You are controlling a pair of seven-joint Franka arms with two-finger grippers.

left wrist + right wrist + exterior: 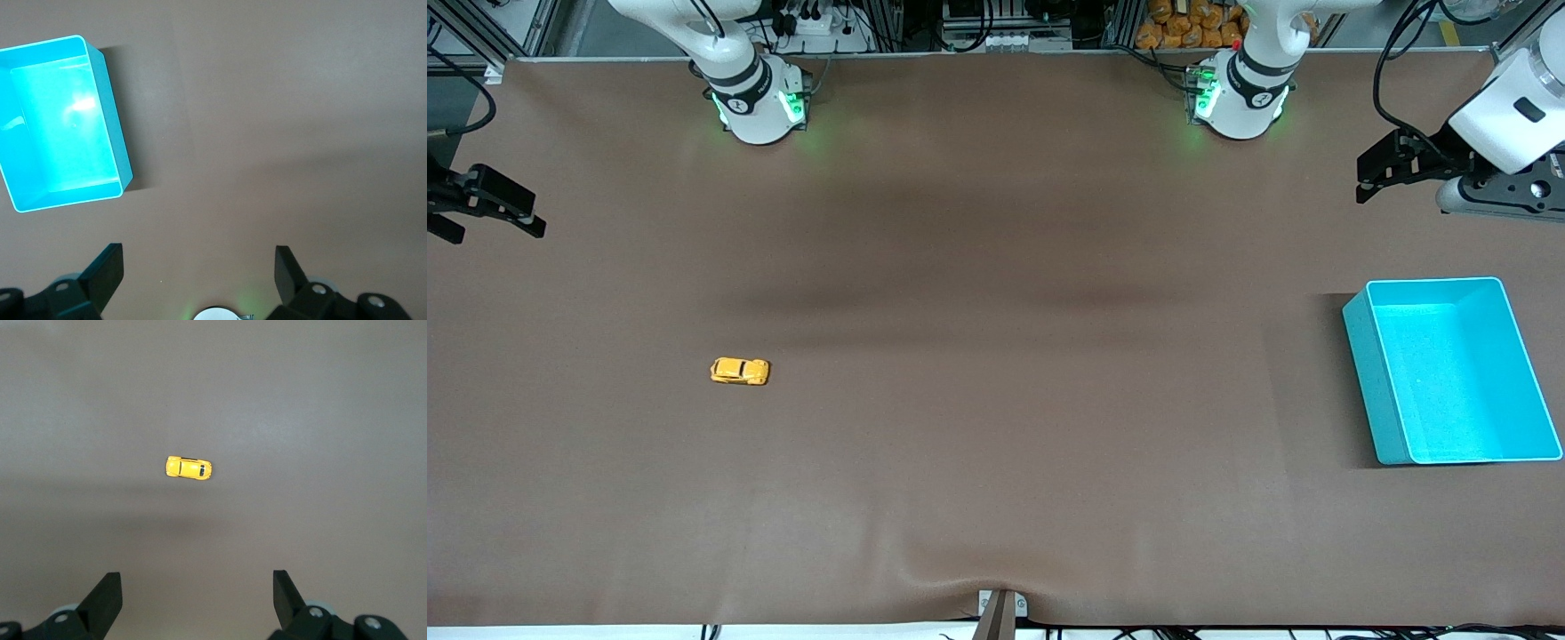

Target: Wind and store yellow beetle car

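The yellow beetle car (740, 371) stands on its wheels on the brown table, toward the right arm's end; it also shows in the right wrist view (189, 467). My right gripper (496, 227) hangs open and empty over the table's edge at that end, apart from the car; its fingers frame bare table (197, 577). The teal bin (1432, 283) stands empty toward the left arm's end and shows in the left wrist view (115, 113). My left gripper (1365, 180) hangs open and empty above the table beside the bin, over bare table (199, 257).
A brown mat (996, 267) covers the whole table and has a wrinkle at the edge nearest the front camera (1000, 582). The two arm bases (758, 102) (1240, 102) stand along the edge farthest from the front camera.
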